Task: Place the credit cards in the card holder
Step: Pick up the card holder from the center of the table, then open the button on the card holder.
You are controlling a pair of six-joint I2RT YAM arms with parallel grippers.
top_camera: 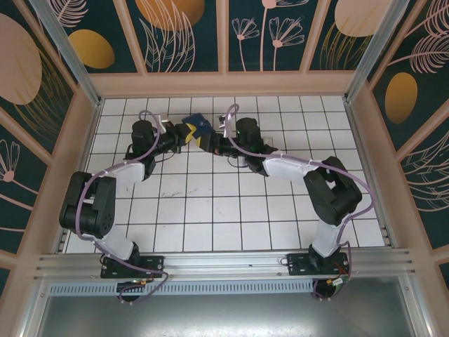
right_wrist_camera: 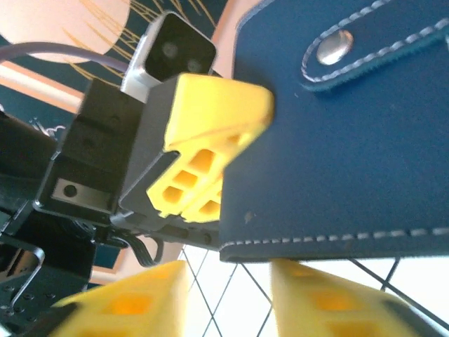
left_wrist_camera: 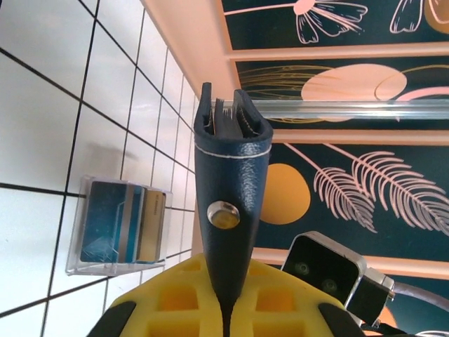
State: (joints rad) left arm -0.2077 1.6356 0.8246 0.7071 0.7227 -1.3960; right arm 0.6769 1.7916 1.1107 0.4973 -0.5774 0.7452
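The dark navy card holder point(left_wrist_camera: 230, 175) is held up off the tiled floor, pinched at its lower edge by my left gripper point(left_wrist_camera: 226, 284), which is shut on it. Its open pocket end points away from the wrist, and the snap stud faces the camera. In the top view the holder point(top_camera: 200, 126) hangs between both grippers at the far middle. My right gripper point(right_wrist_camera: 231, 288) is open just below the holder's stitched edge point(right_wrist_camera: 337, 147), with floor showing through the gap. Blue, grey and beige credit cards point(left_wrist_camera: 119, 221) stand in a clear rack on the floor.
The clear plastic rack point(left_wrist_camera: 81, 263) sits on the white tiles near the far peach wall point(left_wrist_camera: 193, 49). The right wrist's camera block point(left_wrist_camera: 326, 270) is close beside the holder. In the top view both forearms meet near the back wall, and white tiles point(top_camera: 224, 210) lie in front of them.
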